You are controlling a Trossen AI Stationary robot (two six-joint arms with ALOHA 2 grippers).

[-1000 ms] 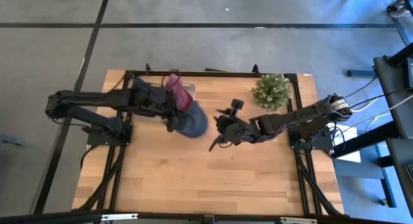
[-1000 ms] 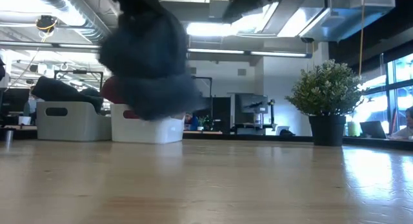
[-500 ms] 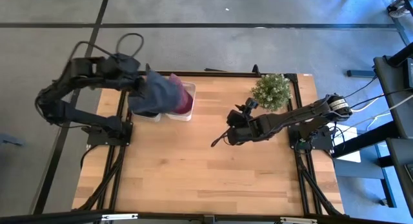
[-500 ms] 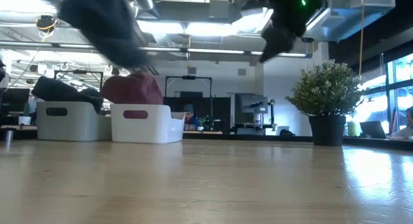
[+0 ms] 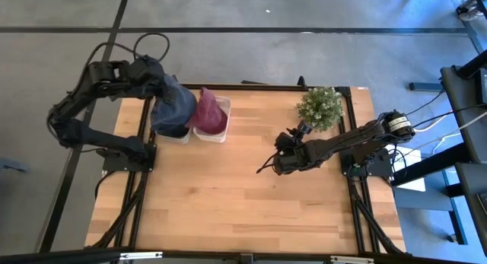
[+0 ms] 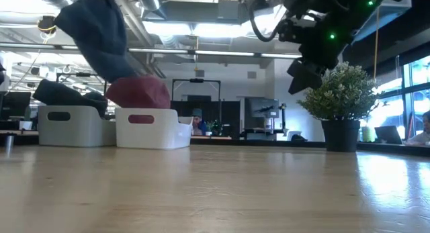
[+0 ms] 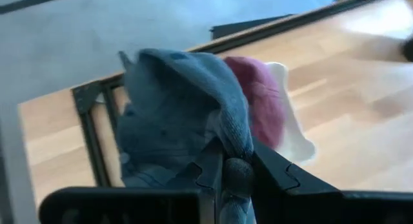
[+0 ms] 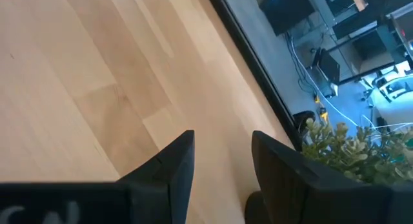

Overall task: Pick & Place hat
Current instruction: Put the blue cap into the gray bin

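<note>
A blue-grey hat (image 5: 173,104) hangs from my left gripper (image 7: 236,174), high over the far left corner and above the left white bin (image 6: 67,124). In the low view the blue-grey hat (image 6: 94,35) hangs well clear of that bin. A maroon hat (image 5: 207,112) sits crown up in the right white bin (image 6: 151,129), rising above its rim. My right gripper (image 8: 222,162) is open and empty. It hovers over the table's right half (image 5: 278,159), near the potted plant (image 5: 319,106). My left gripper pinches a bunched fold of the hat's fabric (image 7: 233,146) between its two fingers. The hat is lifted clear of the table and bins, and its crown (image 7: 174,101) hangs slack beyond the fingertips. How many layers are caught, I cannot tell.
The two white bins stand side by side at the table's far left edge; the left one holds a dark cloth (image 6: 57,92). The potted plant (image 6: 339,92) stands at the far right. Bare wooden tabletop (image 5: 228,195) fills the middle and near side.
My left gripper has carried the blue-grey hat from over the table's middle up and toward the far left corner, ending above the left bin. The hat swung and now hangs there. My right gripper has drawn back toward the table's right edge.
</note>
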